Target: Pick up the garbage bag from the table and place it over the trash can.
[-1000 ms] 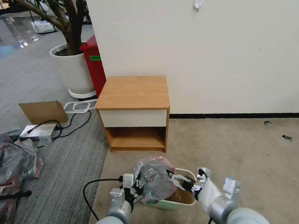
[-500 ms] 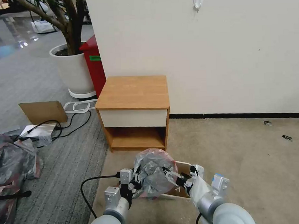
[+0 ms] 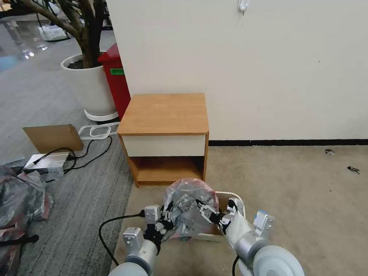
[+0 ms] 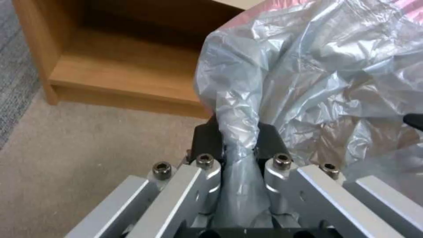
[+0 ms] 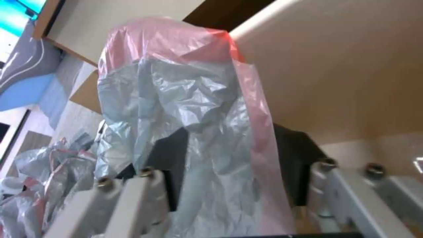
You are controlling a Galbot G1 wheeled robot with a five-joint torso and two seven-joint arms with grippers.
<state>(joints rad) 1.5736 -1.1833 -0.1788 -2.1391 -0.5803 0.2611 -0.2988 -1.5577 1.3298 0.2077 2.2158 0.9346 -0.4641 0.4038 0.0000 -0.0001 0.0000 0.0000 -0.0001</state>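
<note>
We hold garbage bag (image 3: 189, 209) w/ left gripper (image 4: 238, 138) clamped on gathered film, right gripper (image 5: 229, 172) closing on pink rim; light, limp, slippery – grip rim, spread over trash can (image 3: 228, 198)

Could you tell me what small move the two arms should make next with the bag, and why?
Probably spread the tools apart: the left tool pinches and the right tool is closing on the garbage bag, which is bunched above the trash can and not yet over its rim.

We note the garbage bag (image 3: 189, 207) is translucent grey with a pinkish-red rim; the table (image 3: 164, 114) has an orange-brown tabletop.
</note>
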